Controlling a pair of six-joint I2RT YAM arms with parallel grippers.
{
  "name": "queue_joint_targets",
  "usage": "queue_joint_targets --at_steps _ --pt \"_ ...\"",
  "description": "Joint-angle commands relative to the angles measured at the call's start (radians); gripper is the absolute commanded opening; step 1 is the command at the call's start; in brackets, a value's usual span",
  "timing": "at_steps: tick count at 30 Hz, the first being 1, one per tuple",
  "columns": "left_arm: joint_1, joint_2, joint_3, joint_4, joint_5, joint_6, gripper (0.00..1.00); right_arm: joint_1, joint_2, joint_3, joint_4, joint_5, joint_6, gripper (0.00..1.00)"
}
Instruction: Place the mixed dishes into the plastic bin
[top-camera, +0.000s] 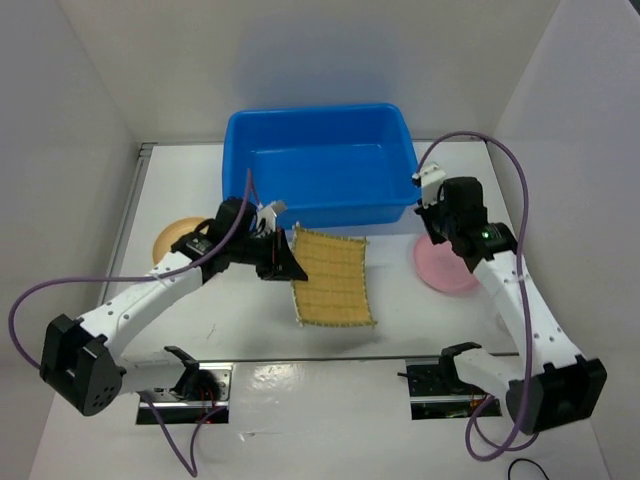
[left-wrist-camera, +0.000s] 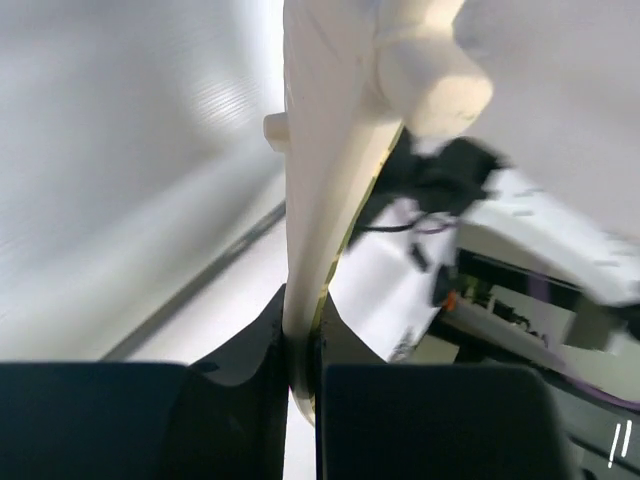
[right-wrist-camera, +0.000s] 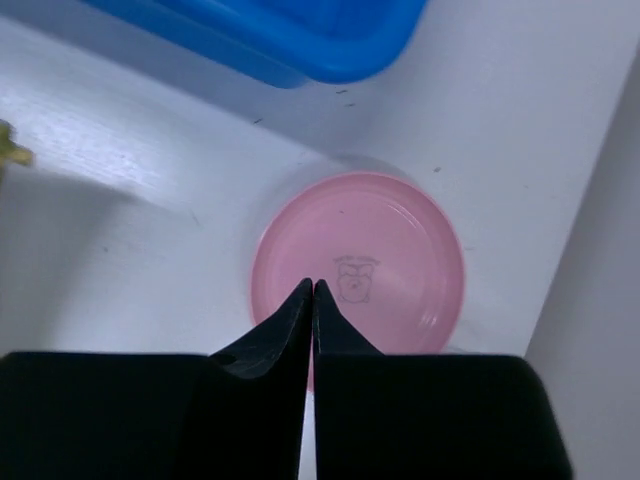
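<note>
The yellow-tan woven mat (top-camera: 335, 280) is held up in the air in front of the blue plastic bin (top-camera: 340, 212). My left gripper (top-camera: 283, 262) is shut on the mat's upper left edge. In the left wrist view the mat's thin pale edge (left-wrist-camera: 320, 200) runs up from between the black jaws of that left gripper (left-wrist-camera: 303, 320). The pink plate (top-camera: 447, 270) lies flat on the table to the right of the mat, partly hidden by the right arm. My right gripper (top-camera: 437, 238) hangs above it, shut and holding nothing. The right wrist view has the right gripper (right-wrist-camera: 312, 290) over the near left part of the pink plate (right-wrist-camera: 390, 240).
A round tan plate (top-camera: 172, 240) lies at the left, half hidden behind the left arm. White walls close in the table on both sides and at the back. The bin's corner (right-wrist-camera: 330, 40) stands just beyond the pink plate.
</note>
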Motion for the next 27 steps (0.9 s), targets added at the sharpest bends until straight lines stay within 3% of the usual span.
queue_joint_targets --at_steps 1,8,11,16,17,21,27 --pt "0.047 -0.042 0.184 0.044 0.142 -0.057 0.00 -0.017 -0.055 -0.097 0.095 0.182 0.098 0.04" --pt "0.163 0.171 0.577 0.089 0.337 -0.106 0.00 -0.070 -0.075 -0.166 0.155 0.222 0.136 0.02" --pt "0.229 0.326 0.769 0.027 0.365 -0.057 0.00 -0.070 -0.075 -0.166 0.155 0.232 0.145 0.02" --pt "0.271 0.649 1.065 -0.035 0.364 -0.008 0.00 -0.070 -0.084 -0.166 0.164 0.220 0.145 0.02" --pt "0.280 0.767 1.231 -0.080 0.354 0.017 0.00 -0.070 -0.084 -0.166 0.164 0.220 0.145 0.02" --pt "0.289 1.028 1.590 -0.215 0.354 0.043 0.00 -0.070 -0.095 -0.176 0.164 0.220 0.145 0.02" --pt "0.312 1.381 1.982 -0.344 0.322 0.037 0.00 -0.070 -0.104 -0.176 0.164 0.211 0.145 0.02"
